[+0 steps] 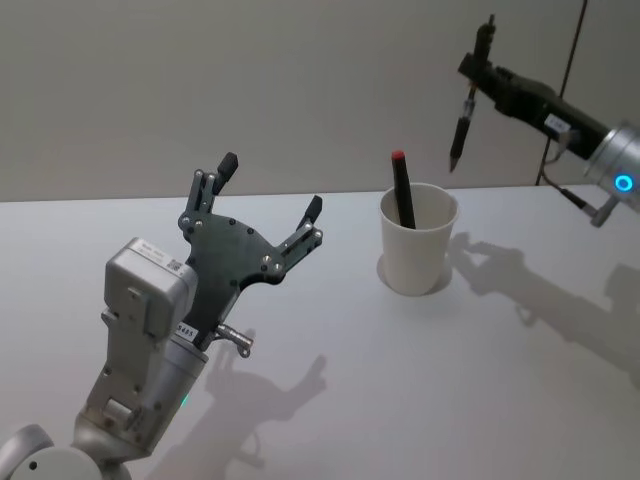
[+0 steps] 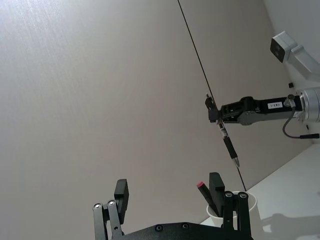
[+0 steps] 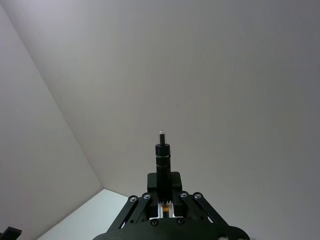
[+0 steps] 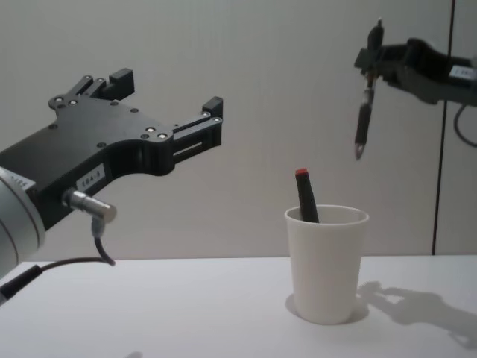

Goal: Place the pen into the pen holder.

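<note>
Right gripper (image 1: 484, 62) clamps a black pen (image 1: 460, 130) hanging tip-down, up above the white cup (image 1: 418, 240). Left gripper (image 1: 272, 186) hovers apart, fingers spread, empty.

We see a black pen (image 1: 461, 128) with a silvery tip in the black right gripper (image 1: 478, 72). Below it, the plain white pen holder (image 1: 417, 240) holds a black marker (image 1: 403, 190) with a red cap. Our left gripper (image 1: 270, 188) is black too, above a plain white table (image 1: 420, 380).

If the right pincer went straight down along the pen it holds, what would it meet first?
Probably the pen holder, at the right of its opening or rim: the right pincer holds its pen tip-down, just within the rim; depth is unclear.
</note>
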Action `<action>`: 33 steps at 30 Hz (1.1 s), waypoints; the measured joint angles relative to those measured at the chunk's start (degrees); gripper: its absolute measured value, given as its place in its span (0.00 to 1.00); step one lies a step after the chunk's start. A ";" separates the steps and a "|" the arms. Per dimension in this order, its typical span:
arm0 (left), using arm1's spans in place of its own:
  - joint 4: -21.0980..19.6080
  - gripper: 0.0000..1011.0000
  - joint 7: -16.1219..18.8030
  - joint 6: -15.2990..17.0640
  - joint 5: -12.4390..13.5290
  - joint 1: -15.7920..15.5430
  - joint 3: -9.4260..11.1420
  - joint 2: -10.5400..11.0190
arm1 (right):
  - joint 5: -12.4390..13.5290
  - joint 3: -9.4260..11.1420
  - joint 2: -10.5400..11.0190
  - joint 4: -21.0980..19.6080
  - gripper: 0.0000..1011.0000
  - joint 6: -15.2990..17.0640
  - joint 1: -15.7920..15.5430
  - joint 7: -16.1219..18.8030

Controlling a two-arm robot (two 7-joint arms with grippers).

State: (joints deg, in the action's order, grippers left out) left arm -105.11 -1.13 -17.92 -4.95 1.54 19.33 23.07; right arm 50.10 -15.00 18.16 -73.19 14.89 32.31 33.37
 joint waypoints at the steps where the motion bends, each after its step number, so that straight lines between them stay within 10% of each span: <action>1: 0.00 0.99 0.00 0.00 0.00 0.00 0.00 0.00 | -0.17 -0.13 -0.10 0.23 0.15 -0.06 0.08 0.01; 33: 0.00 0.99 0.00 0.00 0.00 0.00 0.00 0.00 | -5.60 -4.23 -3.41 6.07 0.15 -0.76 3.50 1.08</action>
State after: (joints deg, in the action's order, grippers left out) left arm -105.11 -1.13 -17.92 -4.95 1.54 19.33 23.07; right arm 44.51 -19.23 14.75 -67.12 14.13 35.82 34.45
